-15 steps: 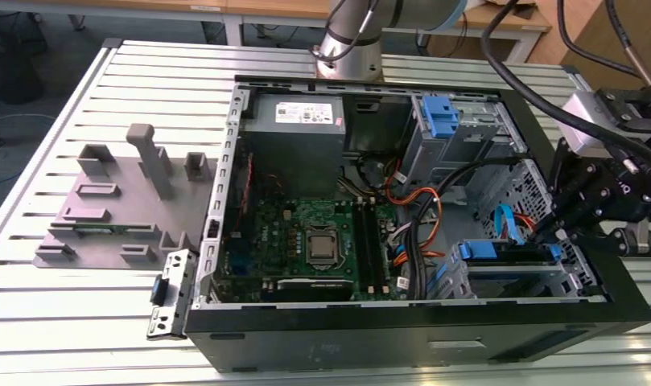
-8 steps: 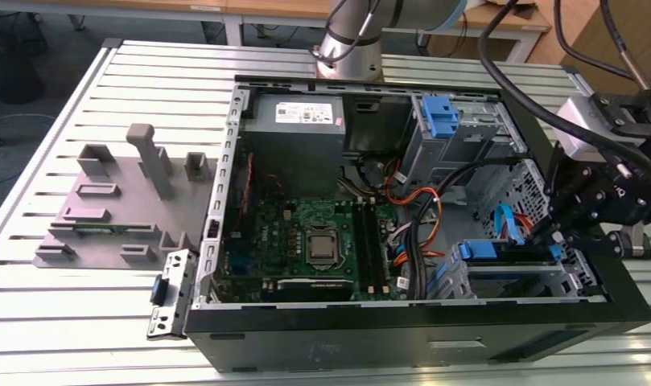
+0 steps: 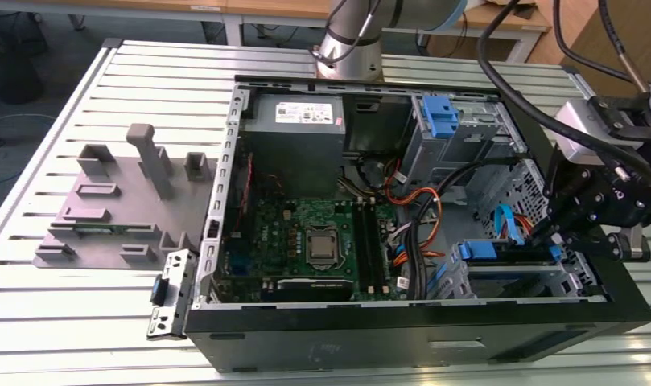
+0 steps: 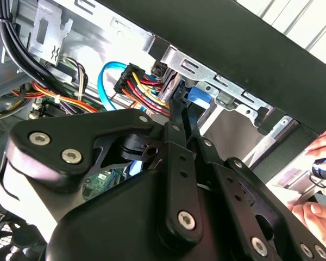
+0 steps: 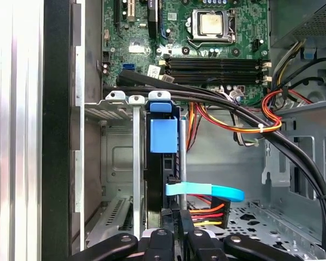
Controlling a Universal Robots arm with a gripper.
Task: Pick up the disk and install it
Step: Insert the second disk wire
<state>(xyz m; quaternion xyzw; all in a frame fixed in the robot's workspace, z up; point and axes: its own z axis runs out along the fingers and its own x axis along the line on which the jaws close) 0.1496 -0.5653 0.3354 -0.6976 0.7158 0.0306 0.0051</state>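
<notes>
The disk (image 3: pixel 505 256) stands on edge in the metal drive cage (image 3: pixel 585 283) at the front corner of the open computer case, on the exterior view's right. Its blue bracket rail (image 5: pixel 162 136) and dark body show between the cage walls in the first wrist view. My gripper (image 3: pixel 556 235) hangs right over that cage. In the second wrist view its two black fingers (image 4: pixel 176 117) run side by side with almost no gap, and the gripper (image 4: pixel 180 103) ends at the disk's blue rail (image 4: pixel 198 98). The gripper (image 5: pixel 176 231) meets the disk's near end.
A blue flat cable (image 5: pixel 206 191) and a red-yellow-black power plug (image 5: pixel 209 212) lie beside the disk. Thick black cables (image 5: pixel 293 152) cross the case. The motherboard (image 3: pixel 303 241), the grey power-supply box (image 3: pixel 295 121) and a grey parts fixture (image 3: pixel 121 201) are nearby. A person's hand (image 4: pixel 315 185) is outside the case.
</notes>
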